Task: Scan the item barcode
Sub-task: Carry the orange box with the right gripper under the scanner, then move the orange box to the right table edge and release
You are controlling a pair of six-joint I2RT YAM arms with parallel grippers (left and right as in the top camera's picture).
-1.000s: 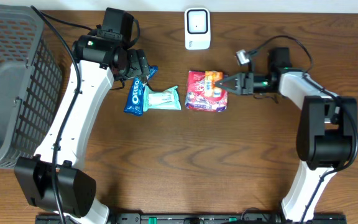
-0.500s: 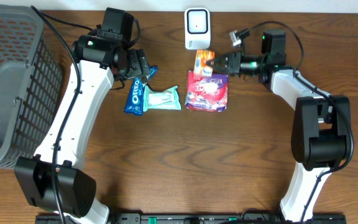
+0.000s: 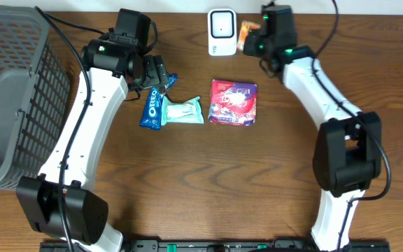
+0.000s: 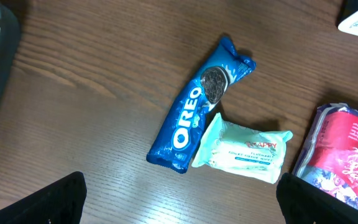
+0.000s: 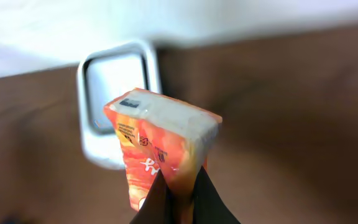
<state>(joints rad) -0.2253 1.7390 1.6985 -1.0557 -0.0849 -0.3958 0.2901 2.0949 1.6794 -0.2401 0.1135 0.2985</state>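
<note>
A wooden worktop (image 3: 187,182) seen from above, with two white robot arms reaching across it. At the middle of the far edge sits a small white barcode scanner (image 3: 222,31). The right claw (image 3: 252,36) is closed on an orange snack packet (image 3: 246,33), pinching it by one end and holding it up off the worktop, just beside the scanner on its right side. From the right wrist camera, the packet (image 5: 163,149) stands up out of the claw tips, with the scanner's window (image 5: 117,93) close behind it. A small dark printed patch shows at the packet's top end, but it is too blurred to say whether it is the barcode or which way it faces.

The left claw (image 3: 158,75) is wide open and empty, hovering near the left of centre above a blue Oreo pack (image 3: 151,108). A pale green tissue pack (image 3: 182,110) touches the Oreo pack, and a red and purple packet (image 3: 234,102) lies flat at the centre. A grey basket (image 3: 12,91) stands at the left edge.

The task looks well along: the item is picked up and brought to the scanner. What seems left is presenting the barcode squarely to the window; nothing shows whether a scan has registered.
</note>
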